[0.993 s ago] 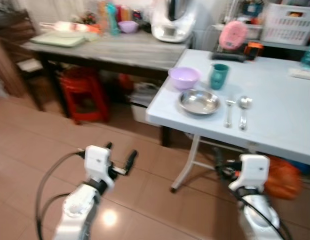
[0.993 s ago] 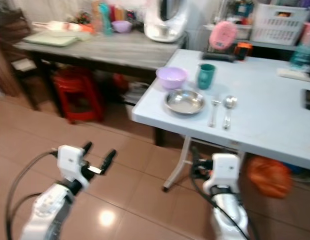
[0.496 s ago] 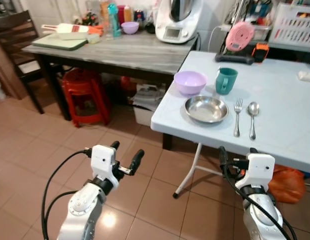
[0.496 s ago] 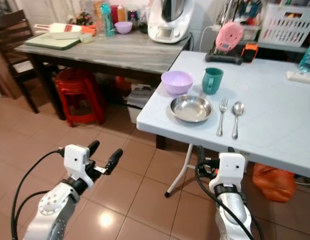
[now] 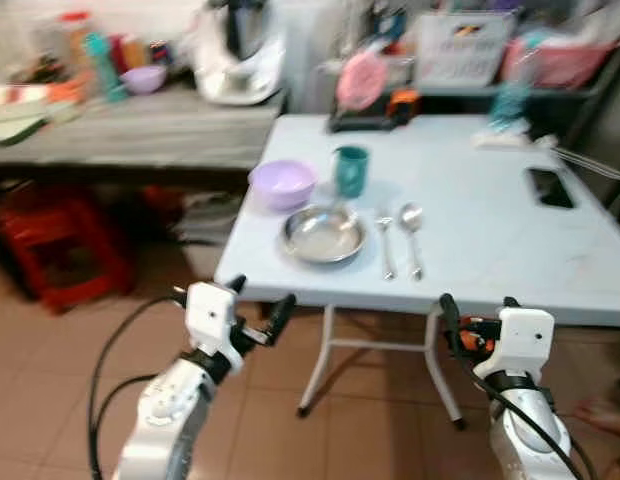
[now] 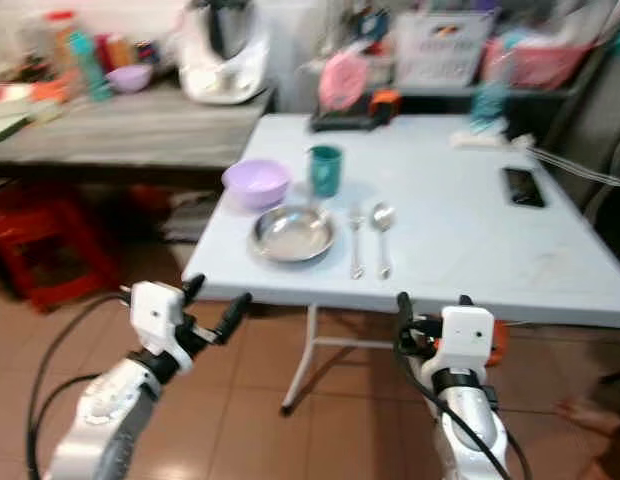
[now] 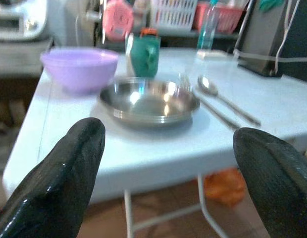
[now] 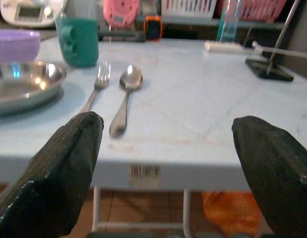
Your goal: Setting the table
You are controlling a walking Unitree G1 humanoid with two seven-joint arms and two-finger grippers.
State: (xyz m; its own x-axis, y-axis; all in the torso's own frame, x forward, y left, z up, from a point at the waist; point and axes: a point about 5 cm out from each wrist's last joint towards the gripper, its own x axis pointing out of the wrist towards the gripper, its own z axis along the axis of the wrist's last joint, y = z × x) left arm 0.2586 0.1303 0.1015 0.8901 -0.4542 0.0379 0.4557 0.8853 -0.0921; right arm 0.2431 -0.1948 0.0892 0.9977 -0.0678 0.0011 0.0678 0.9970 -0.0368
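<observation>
- Tiled floor is running under a pale blue folding table (image 5: 510, 240), with a grey side table (image 5: 140, 130) at ten o'clock carrying bottles and a kitchen machine.
- One place is sitting laid near the table's front-left corner: a steel plate (image 5: 324, 235), a purple bowl (image 5: 282, 183) at its eleven o'clock, a green mug (image 5: 351, 170) at its one o'clock, and a fork (image 5: 384, 240) and spoon (image 5: 411, 235) lying side by side at its three o'clock.
- Left gripper (image 5: 260, 305) is hovering low before the table edge, fingers spread, carrying nothing.
- Right gripper (image 5: 473, 312) is hanging just before the front edge, fingers spread wide too, empty.
- My read: this is an approach step; nothing is being handled yet. Next, the robot needs to close in and bring an arm over the tabletop.
- Against half a second ago, the whole scene is sliding left as the camera swings right, bringing a black phone (image 5: 550, 187) at two o'clock into view; the picture is blurring.
</observation>
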